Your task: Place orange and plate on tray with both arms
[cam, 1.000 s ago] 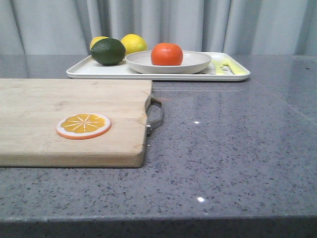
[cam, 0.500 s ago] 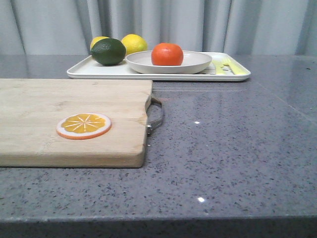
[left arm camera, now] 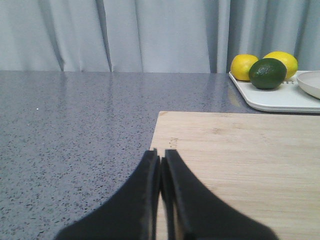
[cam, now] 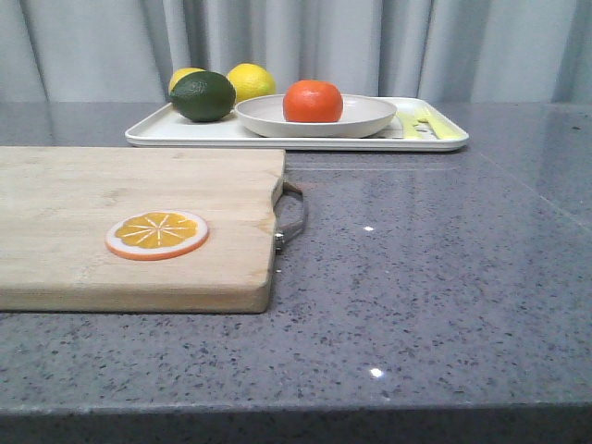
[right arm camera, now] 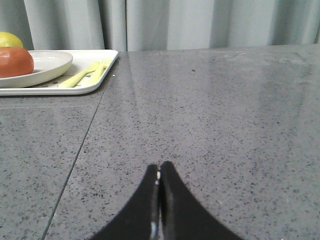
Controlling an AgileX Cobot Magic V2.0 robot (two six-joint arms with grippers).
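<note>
The orange (cam: pixel 312 101) sits in the cream plate (cam: pixel 365 117), and the plate rests on the white tray (cam: pixel 166 131) at the back of the table. In the right wrist view the orange (right arm camera: pixel 15 61), plate (right arm camera: pixel 50 62) and tray (right arm camera: pixel 97 77) show far off to one side. The plate's edge (left arm camera: pixel 312 82) and the tray (left arm camera: pixel 272 97) show in the left wrist view. My left gripper (left arm camera: pixel 160 156) is shut and empty above the cutting board's edge. My right gripper (right arm camera: pixel 159 167) is shut and empty over bare countertop. Neither gripper shows in the front view.
A wooden cutting board (cam: pixel 120 199) with a metal handle (cam: pixel 291 217) lies at the front left and bears an orange slice (cam: pixel 156 234). A dark green fruit (cam: pixel 202 95) and two lemons (cam: pixel 250 80) sit on the tray's left part. A yellow-green fork and utensil (cam: pixel 421 121) lie on its right end.
</note>
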